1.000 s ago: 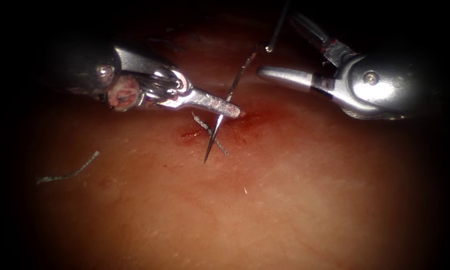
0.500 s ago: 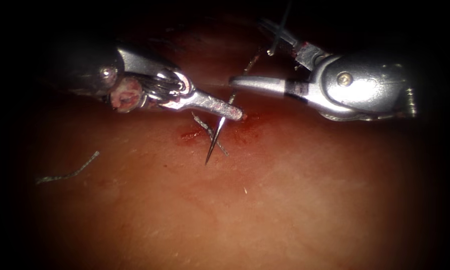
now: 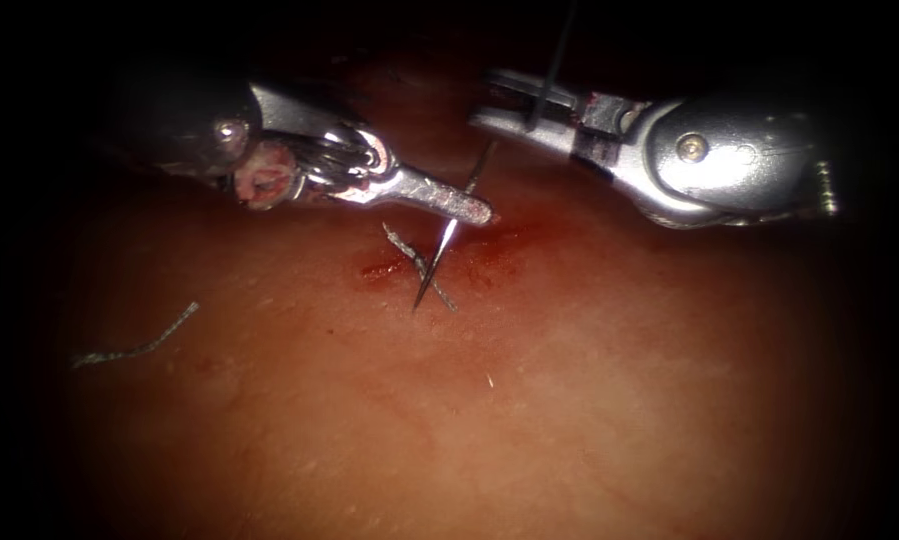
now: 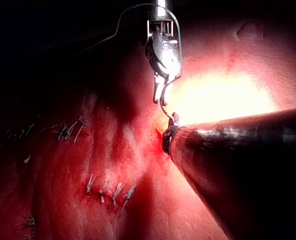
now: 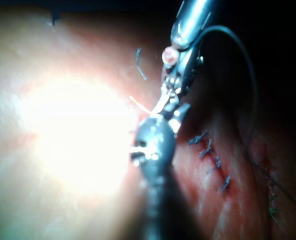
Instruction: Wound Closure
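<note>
The curved needle (image 3: 437, 268) stands over the cut (image 3: 384, 268), its point free above the tissue (image 3: 569, 400) and not in it. My left tool (image 3: 474, 210), reaching in from the cut's left, is shut across the needle's middle. At the cut's upper right, my right tool (image 3: 491, 103) is shut on the needle near its tail. Thread (image 3: 557, 55) rises from there into the dark. In the left wrist view the right tool (image 4: 160, 97) holds the needle (image 4: 164, 107) just beyond my left tool's tip (image 4: 172, 122). A stitch (image 3: 417, 262) crosses the cut.
A cut end of thread (image 3: 139, 346) lies loose on the tissue far to the left. Red fluid (image 3: 489, 245) stains the skin around the cut. Older rows of stitches (image 4: 110, 192) (image 5: 210, 157) show on the tissue in both wrist views.
My right tool came in leftward with open jaws, rose a little and shut on the needle's tail end. The left tool and needle lifted slightly.
</note>
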`<move>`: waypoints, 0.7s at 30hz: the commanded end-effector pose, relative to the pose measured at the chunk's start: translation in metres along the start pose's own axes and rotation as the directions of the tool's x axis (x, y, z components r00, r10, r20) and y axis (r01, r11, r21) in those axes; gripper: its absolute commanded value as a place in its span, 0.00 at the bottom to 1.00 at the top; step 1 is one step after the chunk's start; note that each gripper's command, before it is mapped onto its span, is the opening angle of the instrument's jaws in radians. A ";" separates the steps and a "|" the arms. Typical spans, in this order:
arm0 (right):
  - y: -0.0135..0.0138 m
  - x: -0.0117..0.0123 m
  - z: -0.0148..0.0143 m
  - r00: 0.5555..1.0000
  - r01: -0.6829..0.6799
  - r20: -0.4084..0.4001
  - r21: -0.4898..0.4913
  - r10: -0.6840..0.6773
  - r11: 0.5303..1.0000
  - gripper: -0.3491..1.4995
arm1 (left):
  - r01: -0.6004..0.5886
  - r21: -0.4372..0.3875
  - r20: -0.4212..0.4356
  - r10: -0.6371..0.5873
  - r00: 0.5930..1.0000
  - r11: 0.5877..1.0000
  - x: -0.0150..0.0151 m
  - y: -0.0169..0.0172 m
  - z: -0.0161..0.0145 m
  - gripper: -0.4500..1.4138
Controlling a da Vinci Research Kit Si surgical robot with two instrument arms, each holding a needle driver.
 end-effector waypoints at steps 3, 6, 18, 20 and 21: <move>-0.0002 -0.0003 0.0005 1.000 0.023 -0.012 0.042 -0.023 0.999 0.00 | -0.109 0.014 -0.019 0.109 0.994 0.994 0.0002 -0.0002 0.0011 0.69; 0.0000 -0.0002 0.0003 0.998 0.053 -0.019 0.093 -0.052 0.994 0.00 | -0.149 0.016 -0.023 0.149 0.989 0.989 0.0003 -0.0001 0.0014 0.77; 0.0053 -0.0032 -0.0007 0.982 0.179 -0.102 0.221 -0.160 0.959 0.00 | -0.272 0.050 -0.038 0.274 0.961 0.961 -0.0008 0.0001 0.0021 0.74; 0.0061 -0.0037 -0.0003 0.978 0.199 -0.113 0.234 -0.177 0.952 0.00 | -0.346 0.090 -0.019 0.349 0.937 0.934 -0.0013 -0.0002 0.0026 0.62; 0.0063 -0.0039 -0.0001 0.976 0.206 -0.119 0.238 -0.182 0.949 0.00 | -0.390 0.115 -0.007 0.394 0.919 0.913 -0.0016 -0.0004 0.0027 0.53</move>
